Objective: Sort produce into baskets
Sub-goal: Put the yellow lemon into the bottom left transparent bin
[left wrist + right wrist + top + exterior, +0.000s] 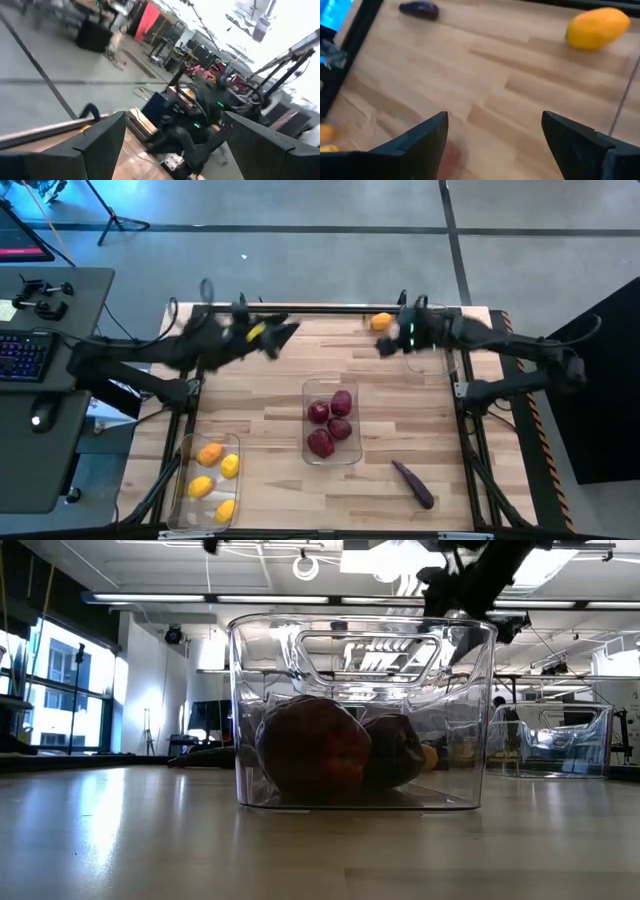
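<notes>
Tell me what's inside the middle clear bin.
The middle bin holds four dark red fruits, packed close together. From the low view only two show clearly; whether anything lies beneath them cannot be seen.

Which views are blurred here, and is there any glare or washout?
High view: both arms smeared, the left gripper most; the bins sharp. Left wrist view: heavily streaked, its upper right washed out white. Right wrist view: soft, orange fruit still readable. Low view: sharp on the middle bin, ceiling lights reflecting in its walls.

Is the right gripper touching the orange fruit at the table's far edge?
Apart. In the right wrist view, the right gripper has open, empty fingers, with bare wood between them and the orange fruit. The high view agrees.
</notes>
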Controlling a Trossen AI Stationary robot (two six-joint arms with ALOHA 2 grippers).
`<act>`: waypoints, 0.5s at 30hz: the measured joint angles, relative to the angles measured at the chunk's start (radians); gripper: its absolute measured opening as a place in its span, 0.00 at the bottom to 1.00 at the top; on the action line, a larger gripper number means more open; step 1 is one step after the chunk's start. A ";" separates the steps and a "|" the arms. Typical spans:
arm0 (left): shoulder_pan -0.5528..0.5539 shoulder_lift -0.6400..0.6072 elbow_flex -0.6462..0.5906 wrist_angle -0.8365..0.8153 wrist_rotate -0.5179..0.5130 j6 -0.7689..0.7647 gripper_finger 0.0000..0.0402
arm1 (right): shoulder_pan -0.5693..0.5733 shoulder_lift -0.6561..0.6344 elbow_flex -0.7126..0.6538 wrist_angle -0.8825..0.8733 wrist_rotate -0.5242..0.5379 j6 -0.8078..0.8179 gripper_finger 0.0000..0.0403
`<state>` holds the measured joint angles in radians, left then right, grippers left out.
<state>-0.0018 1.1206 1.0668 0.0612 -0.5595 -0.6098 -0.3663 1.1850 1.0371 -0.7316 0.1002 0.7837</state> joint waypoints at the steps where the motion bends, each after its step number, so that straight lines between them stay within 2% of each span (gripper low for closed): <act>1: 0.058 0.023 0.000 0.017 0.076 -0.034 0.78 | -0.067 0.010 -0.004 0.031 -0.069 -0.037 0.77; 4: 0.196 0.091 0.020 0.013 0.261 -0.132 0.78 | -0.228 0.071 0.016 0.114 -0.207 -0.075 0.77; 7: 0.270 0.139 0.049 0.020 0.369 -0.177 0.78 | -0.319 0.144 0.061 0.136 -0.186 -0.077 0.77; 10: 0.314 0.159 0.067 0.019 0.405 -0.153 0.78 | -0.348 0.204 0.064 0.151 -0.092 0.000 0.77; 15: 0.387 0.160 0.086 0.021 0.423 -0.073 0.78 | -0.345 0.272 0.061 0.166 -0.079 0.292 0.77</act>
<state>0.3855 1.2801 1.1529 0.0818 -0.1360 -0.6826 -0.7113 1.4570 1.0978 -0.5658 0.0210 1.0761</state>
